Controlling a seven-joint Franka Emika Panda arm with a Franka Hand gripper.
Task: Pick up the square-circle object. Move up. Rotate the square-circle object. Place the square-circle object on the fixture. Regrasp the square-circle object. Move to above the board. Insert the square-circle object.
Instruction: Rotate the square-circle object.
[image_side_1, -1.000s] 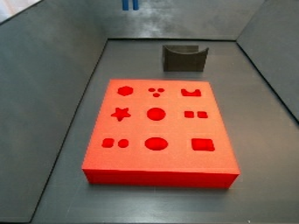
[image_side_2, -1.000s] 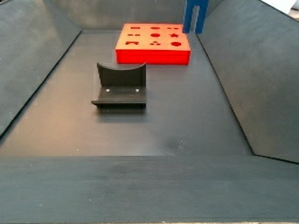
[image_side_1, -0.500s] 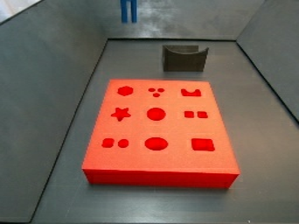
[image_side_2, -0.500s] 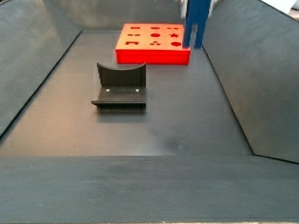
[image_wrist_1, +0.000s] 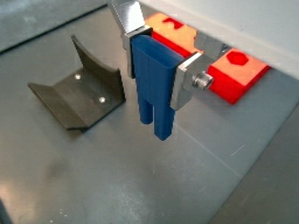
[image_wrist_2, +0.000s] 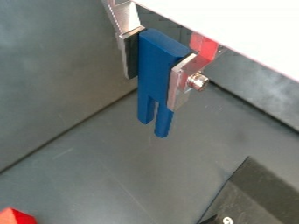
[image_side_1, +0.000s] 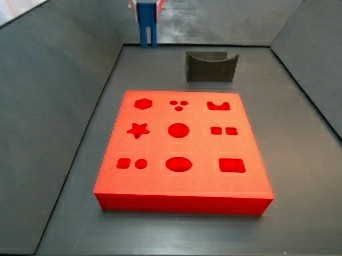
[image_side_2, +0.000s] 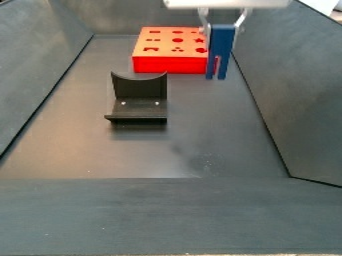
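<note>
My gripper (image_wrist_1: 162, 59) is shut on the square-circle object (image_wrist_1: 156, 83), a blue elongated piece hanging upright with its two prongs pointing down. Both wrist views show the silver fingers (image_wrist_2: 184, 77) clamping its upper part (image_wrist_2: 155, 80). In a side view the gripper (image_side_2: 221, 22) holds the piece (image_side_2: 219, 52) just off one side edge of the red board (image_side_2: 171, 48), above the floor. The dark notched fixture (image_side_2: 136, 98) stands apart from it on the floor. Another side view has the piece (image_side_1: 146, 30) at the far end, beyond the board (image_side_1: 181, 150) and beside the fixture (image_side_1: 210, 66).
Grey sloping walls (image_side_2: 287, 90) enclose the floor on all sides. In a wrist view the fixture (image_wrist_1: 79, 89) lies to one side of the hanging piece and a corner of the board (image_wrist_1: 228, 68) lies behind it.
The gripper with the blue piece has come down into view; the piece now hangs lower, beside the board's edge. Board and fixture have not moved.
</note>
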